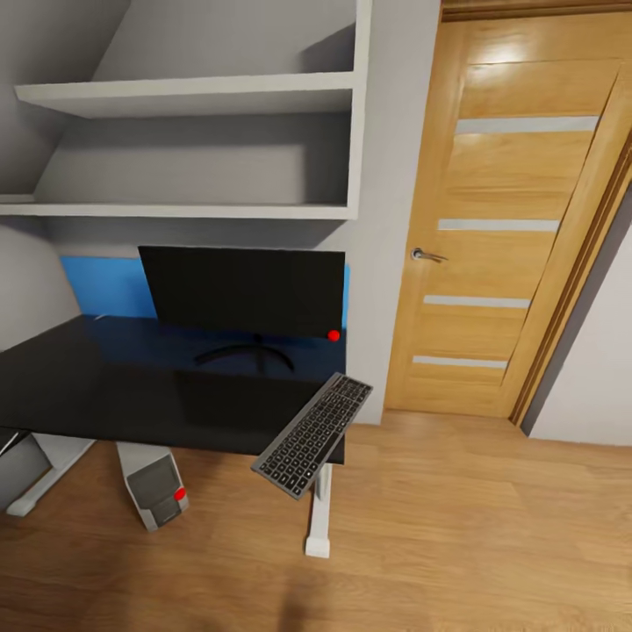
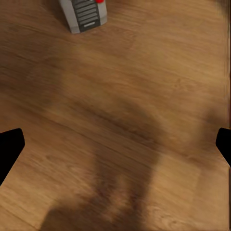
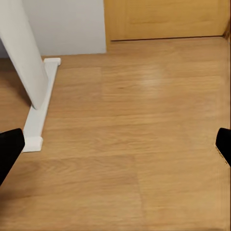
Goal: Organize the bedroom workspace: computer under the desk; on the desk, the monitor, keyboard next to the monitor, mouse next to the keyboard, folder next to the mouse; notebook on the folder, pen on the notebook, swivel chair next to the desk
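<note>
Wooden floor (image 1: 456,544) underfoot, a plank door (image 1: 500,219) to the right, and the glossy black desk (image 1: 105,386) straight ahead under white wall shelves (image 1: 193,96). You've got the monitor (image 1: 246,290) upright at the back of the desk, red dot at its lower corner, and the computer (image 1: 156,484) tucked below on the floor by the white desk leg (image 1: 320,518). Now look at the keyboard (image 1: 314,434): it sits skewed on the desk's right front corner, long axis running diagonally, its near end hanging out past the edge. That's your likely next job, I'd say. Both arms hang low over the floor. Your left tool (image 2: 115,144) is spread wide and empty, looking toward the computer (image 2: 84,14). Your right tool (image 3: 115,144) is equally wide apart, holding nothing, close to the desk leg (image 3: 24,53). The keyboard lies up and ahead of it, so the right arm looks nearer. Lift and reach forward.
</note>
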Controlling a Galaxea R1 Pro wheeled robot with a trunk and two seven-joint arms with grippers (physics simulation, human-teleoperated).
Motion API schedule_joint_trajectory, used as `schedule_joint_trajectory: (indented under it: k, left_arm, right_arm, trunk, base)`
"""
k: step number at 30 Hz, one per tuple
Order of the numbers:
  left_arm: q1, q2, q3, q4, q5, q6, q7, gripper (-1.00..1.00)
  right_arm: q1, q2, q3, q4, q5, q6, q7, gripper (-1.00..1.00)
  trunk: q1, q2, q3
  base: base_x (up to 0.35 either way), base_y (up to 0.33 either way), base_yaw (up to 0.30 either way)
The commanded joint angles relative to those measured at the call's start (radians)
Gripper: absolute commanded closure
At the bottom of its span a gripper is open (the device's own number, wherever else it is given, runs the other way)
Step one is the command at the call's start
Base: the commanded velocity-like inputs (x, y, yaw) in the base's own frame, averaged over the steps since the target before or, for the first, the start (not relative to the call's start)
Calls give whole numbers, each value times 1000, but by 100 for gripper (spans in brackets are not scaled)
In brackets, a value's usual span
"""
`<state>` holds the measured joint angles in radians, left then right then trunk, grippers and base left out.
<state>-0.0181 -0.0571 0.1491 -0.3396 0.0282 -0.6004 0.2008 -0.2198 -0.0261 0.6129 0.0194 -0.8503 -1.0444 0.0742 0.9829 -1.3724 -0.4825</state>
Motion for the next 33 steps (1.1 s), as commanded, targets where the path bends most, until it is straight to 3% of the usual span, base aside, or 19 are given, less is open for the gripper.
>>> schedule_joint_trajectory:
  k: [1,33]
  left_arm:
    - [0,0,0,0,3,-3,2,-100]
    - [0,0,1,25,4,-1,1,-100]
  right_arm:
    - [-1,0,5,2,-10,-3,8,-100]
    - [-1,1,7,2,-9,-3,10,-100]
  trunk:
    - [0,-1,0]
    - [0,-1,16]
  base:
    - [0,0,-258]
    - [0,0,-277]
